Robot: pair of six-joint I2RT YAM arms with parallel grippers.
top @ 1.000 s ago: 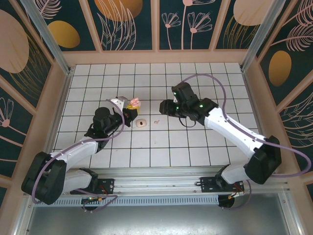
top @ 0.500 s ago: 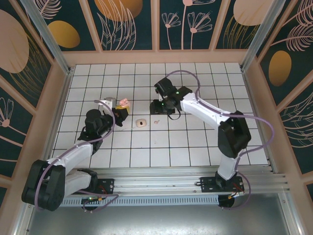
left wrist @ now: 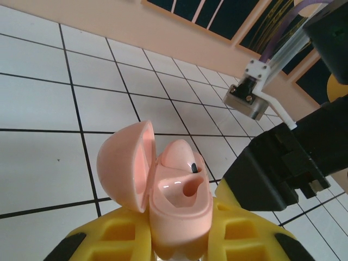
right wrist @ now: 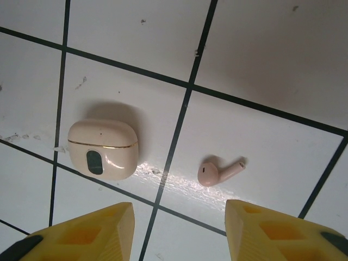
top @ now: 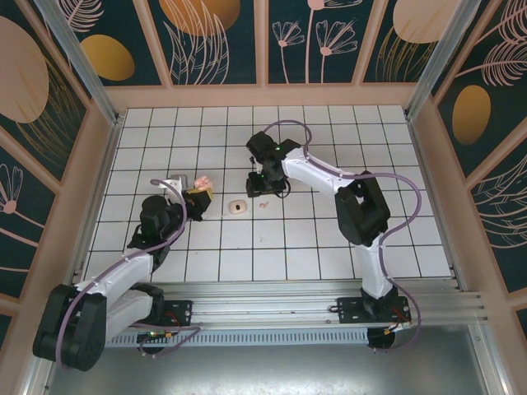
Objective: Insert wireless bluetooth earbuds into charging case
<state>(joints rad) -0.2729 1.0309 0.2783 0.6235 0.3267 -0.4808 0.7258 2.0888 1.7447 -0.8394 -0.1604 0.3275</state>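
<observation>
Right wrist, charging case (right wrist: 103,149) closed, pale pink

We log this as a robotics lab test cell: white gridded tabletop (top: 247,255), aluminium frame posts (top: 78,62), printed leaf-pattern wall panels (top: 313,41), left arm (top: 123,265) and right arm (top: 313,173) bolted to a front rail (top: 272,311).

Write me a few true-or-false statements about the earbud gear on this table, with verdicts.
1. The left gripper clamps an open pink case, lid swung back. True.
2. The right gripper grips the earbud. False: its fingers stand apart and empty; the earbud lies loose on the table.
3. The closed case sits on the table. True.
4. The earbud touches the closed case. False: a grid line runs between them.
</observation>
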